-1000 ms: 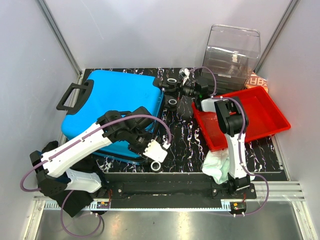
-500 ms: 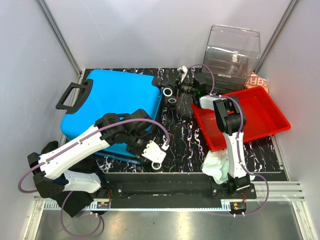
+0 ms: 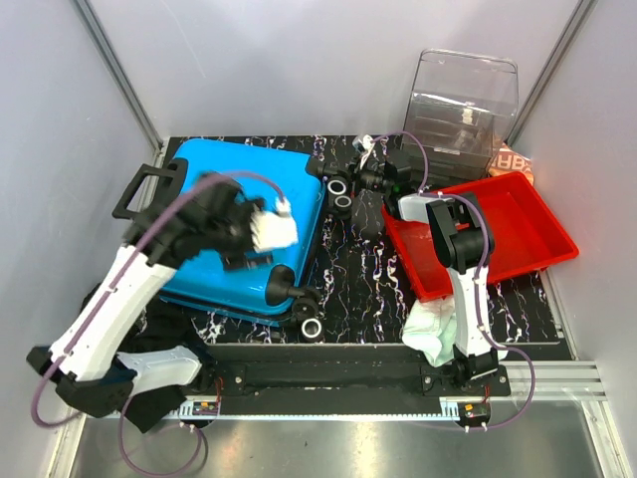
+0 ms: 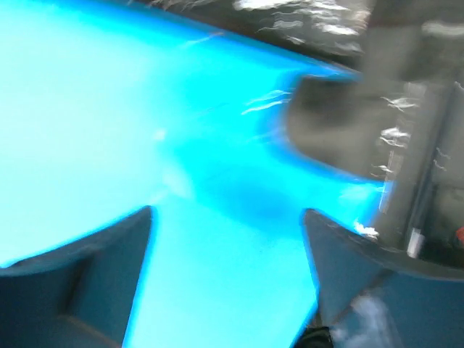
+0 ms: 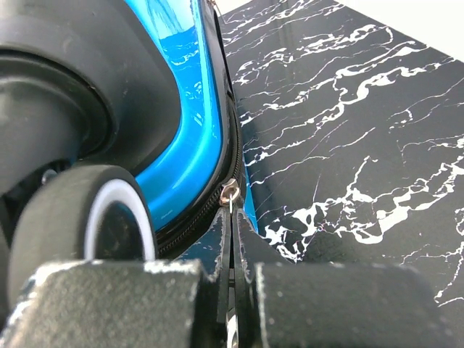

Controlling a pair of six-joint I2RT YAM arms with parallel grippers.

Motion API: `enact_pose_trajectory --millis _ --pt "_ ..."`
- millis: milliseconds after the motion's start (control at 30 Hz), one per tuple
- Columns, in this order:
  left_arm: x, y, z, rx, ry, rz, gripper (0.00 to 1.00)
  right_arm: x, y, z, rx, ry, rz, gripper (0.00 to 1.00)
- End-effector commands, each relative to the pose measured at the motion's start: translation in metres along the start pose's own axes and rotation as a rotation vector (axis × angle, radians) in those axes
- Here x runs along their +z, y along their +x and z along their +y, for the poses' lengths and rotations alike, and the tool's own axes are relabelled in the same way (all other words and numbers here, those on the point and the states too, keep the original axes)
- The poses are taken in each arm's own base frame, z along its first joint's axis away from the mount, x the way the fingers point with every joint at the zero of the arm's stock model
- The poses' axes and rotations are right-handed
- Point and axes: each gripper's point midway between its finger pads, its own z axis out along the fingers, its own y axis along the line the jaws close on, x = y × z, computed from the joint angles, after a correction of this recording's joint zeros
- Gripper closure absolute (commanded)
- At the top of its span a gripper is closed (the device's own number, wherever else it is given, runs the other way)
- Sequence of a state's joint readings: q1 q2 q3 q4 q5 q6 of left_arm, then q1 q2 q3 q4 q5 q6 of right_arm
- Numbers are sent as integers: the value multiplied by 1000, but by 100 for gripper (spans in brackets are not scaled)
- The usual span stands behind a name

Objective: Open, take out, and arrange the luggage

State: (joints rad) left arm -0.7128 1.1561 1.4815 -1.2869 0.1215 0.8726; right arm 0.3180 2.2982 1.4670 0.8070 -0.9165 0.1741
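Left hand (image 4: 226,214) has swung from the luggage's (image 3: 249,174) near corner to above its lid, open, empty. Luggage lies flat on the tabletop (image 3: 368,289); right hand (image 5: 232,217) pinches the zipper pull (image 5: 230,192) at its wheel-end seam.

The luggage (image 3: 249,174), a bright blue hard-shell suitcase, lies flat and zipped shut beneath the spread left gripper (image 4: 226,214). Its black handle (image 3: 139,189) lies beyond that gripper. Its zip pull (image 5: 230,191), beside a black-and-white wheel (image 5: 109,232), is pinched by the right gripper (image 5: 232,217).
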Motion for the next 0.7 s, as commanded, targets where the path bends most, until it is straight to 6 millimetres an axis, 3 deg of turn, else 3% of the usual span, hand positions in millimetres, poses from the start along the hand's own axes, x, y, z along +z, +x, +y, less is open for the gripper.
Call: enact_pose_trajectory --millis 0,33,100,133,167,233,267,333,367,433,467,533,567,633,667 --pt "-56 26 72 -339 -341 1 38 10 -59 24 -160 -12 -103 100" --pt "-62 36 75 -407 -377 21 57 11 -61 23 -166 -7 -108 100" --pt "-81 72 83 -535 -486 96 74 12 -61 21 -154 0 -109 100" --pt "-87 85 83 -591 -519 120 87 14 -63 20 -153 6 -112 100" --pt "-98 109 81 -670 -569 166 90 14 -63 20 -149 6 -111 100" --pt "-109 137 73 -722 -614 234 93 15 -66 19 -149 6 -115 100" --pt "-118 164 59 -790 -658 301 93 14 -66 18 -151 10 -118 100" --pt "-126 189 48 -816 -710 367 93 15 -68 17 -155 13 -132 100" --pt "-127 209 29 -872 -724 414 95 15 -69 18 -157 9 -138 100" --pt "-126 224 11 -870 -709 466 95 16 -71 19 -152 0 -149 100" --pt "-120 237 -7 -906 -691 510 96 16 -70 19 -149 0 -148 100" --pt "-109 250 -25 -904 -638 553 97 19 -70 20 -155 0 -150 100" --pt "-91 259 -42 -930 -578 564 98 18 -71 18 -155 3 -151 100" --pt "-72 267 -53 -942 -524 570 98 20 -71 19 -158 3 -148 100" --pt "-54 269 -61 -955 -471 541 97 20 -70 19 -158 3 -147 100"
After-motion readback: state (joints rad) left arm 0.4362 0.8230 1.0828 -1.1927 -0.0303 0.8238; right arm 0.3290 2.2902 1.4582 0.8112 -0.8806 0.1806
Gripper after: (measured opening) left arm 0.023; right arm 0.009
